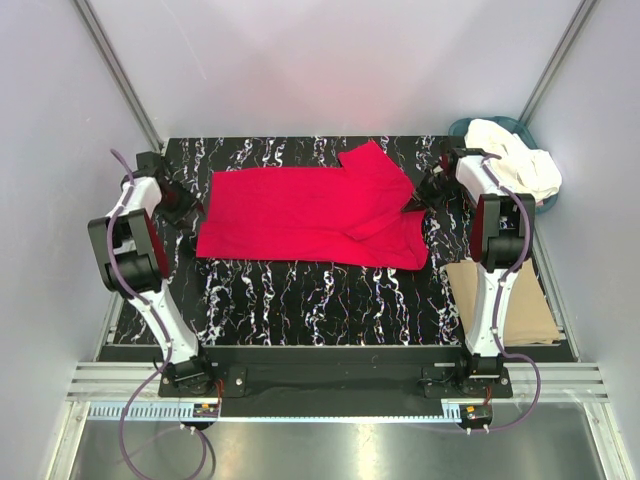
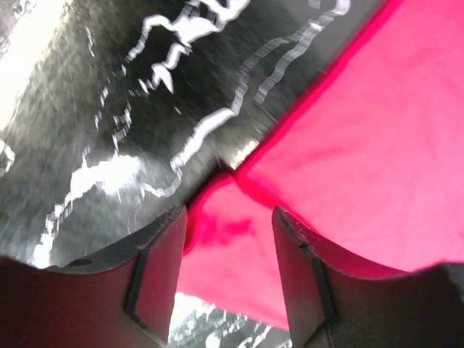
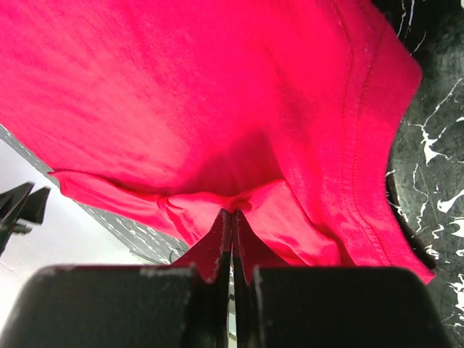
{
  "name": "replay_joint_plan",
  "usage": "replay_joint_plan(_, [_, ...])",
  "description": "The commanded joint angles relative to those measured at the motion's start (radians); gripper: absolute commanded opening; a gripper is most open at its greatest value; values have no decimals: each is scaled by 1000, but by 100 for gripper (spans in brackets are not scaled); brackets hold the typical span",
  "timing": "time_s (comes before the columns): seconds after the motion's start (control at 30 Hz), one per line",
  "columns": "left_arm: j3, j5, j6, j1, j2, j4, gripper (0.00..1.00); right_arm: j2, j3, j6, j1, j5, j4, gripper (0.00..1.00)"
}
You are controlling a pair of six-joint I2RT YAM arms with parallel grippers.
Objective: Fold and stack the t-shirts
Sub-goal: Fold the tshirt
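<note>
Early stage: the red t-shirt (image 1: pixel 300 215) lies spread on the far half of the worktop (image 1: pixel 300 300), barely folded. The right hand (image 3: pixel 232 216) is clamped on its right edge. The left hand (image 2: pixel 228 217) stands apart at its left edge. The cream-white t-shirts (image 1: pixel 515 165) sit heaped in the basket (image 1: pixel 462 127) at far right, and nothing is stacked.

Robot test cell, lab-type setting, not a home. Black marble-patterned table (image 1: pixel 300 300) is boxed in left, right and far by plain white panels (image 1: pixel 330 60) set in aluminium posts (image 1: pixel 118 70). Left arm (image 1: pixel 160 310) and right arm (image 1: pixel 490 300) are bolted by a slotted metal rail (image 1: pixel 110 380) at the near edge. Purple cables (image 1: pixel 538 385) trail loose. Room beyond: cannot tell.
</note>
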Motion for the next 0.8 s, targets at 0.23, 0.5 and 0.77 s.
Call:
replay_joint_plan(0.23, [-137,54,-1,-134,-176,25,51,75,152,-28,-36,-4,-22,11])
replay_joint_plan(0.5, [-172,60,30,-132,-150,36,43,11,171,-158,-44,112,-165,48])
replay_joint_plan(0.77, [-186,56,33,-131,-142,45,42,-339,-367,-213,-44,102,-21,65])
